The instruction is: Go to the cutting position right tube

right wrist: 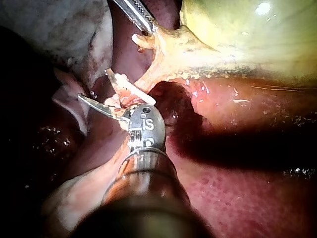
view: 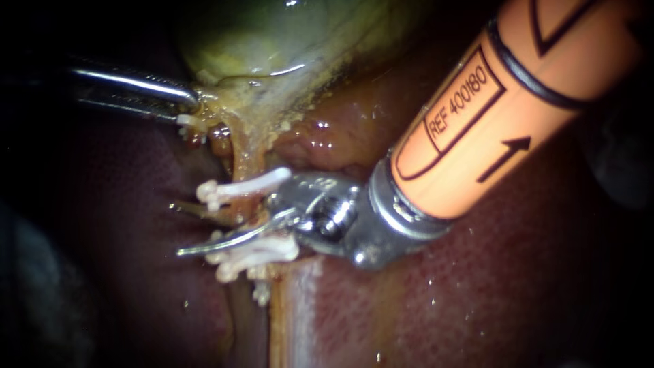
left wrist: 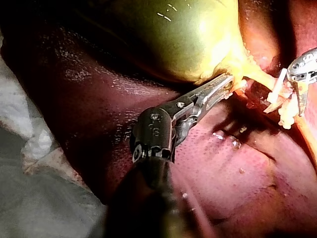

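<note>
Dark red liver (view: 518,293) fills the background of the endoscope view, wet and finely mottled. The green-yellow gallbladder (view: 272,34) lies at the upper centre of the frame.

From the gallbladder's neck a yellow, fat-flecked strand, the right tube (view: 246,160), is seen running down the centre-left of the frame. Lower down it passes into a pale orange band along the liver surface. Its surface is noted as glistening and ragged. White clips are fixed across it: one upper clip (view: 242,185) just below the neck, and a cluster of lower clips (view: 255,253) beneath, their ends projecting to the left. A short bare stretch of tube is left between them.

The right instrument (view: 177,228), with an orange shaft entering from the upper right, is placed at that stretch. Its tool is a pair of thin blades, recorded as apart. One bright blade lies just above the lower clips and a darker one just below the upper clip. Whether either blade touches the tube cannot be told.

The left instrument (view: 191,102) enters from the upper left. Its tool is clamped on the yellow tissue at the gallbladder's neck, as is confirmed in the left wrist view. A small white clip (view: 185,121) is seen just beneath its tip.
</note>
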`<action>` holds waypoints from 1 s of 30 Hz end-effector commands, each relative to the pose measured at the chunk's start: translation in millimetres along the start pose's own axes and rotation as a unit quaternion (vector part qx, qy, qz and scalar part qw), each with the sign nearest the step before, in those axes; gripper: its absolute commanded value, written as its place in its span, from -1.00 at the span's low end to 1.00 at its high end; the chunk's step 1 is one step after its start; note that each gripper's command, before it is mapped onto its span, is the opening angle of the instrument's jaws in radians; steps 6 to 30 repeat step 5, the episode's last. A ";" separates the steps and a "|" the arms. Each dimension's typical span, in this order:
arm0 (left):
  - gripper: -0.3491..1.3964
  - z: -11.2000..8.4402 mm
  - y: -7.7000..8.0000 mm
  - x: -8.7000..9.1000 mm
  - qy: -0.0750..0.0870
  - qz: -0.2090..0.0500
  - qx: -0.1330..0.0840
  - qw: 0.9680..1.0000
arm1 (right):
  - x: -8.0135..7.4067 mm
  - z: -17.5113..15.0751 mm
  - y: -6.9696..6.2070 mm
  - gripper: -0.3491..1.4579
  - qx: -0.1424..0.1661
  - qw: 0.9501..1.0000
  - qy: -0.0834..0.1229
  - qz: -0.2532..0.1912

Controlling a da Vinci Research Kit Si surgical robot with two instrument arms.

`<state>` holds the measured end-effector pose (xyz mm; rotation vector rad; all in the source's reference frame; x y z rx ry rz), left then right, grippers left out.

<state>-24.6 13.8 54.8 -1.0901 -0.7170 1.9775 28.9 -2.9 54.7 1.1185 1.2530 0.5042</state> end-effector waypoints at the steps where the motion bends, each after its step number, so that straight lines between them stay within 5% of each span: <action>1: -1.00 0.0 0.0 0.0 0.000 0.000 0.000 1.000 | 0.0 0.0 0.0 0.71 0.000 1.000 0.000 0.000; 30: -1.00 0.1 0.0 0.0 0.000 0.000 0.000 1.000 | -0.3 0.0 0.2 0.71 -0.001 1.000 0.000 0.002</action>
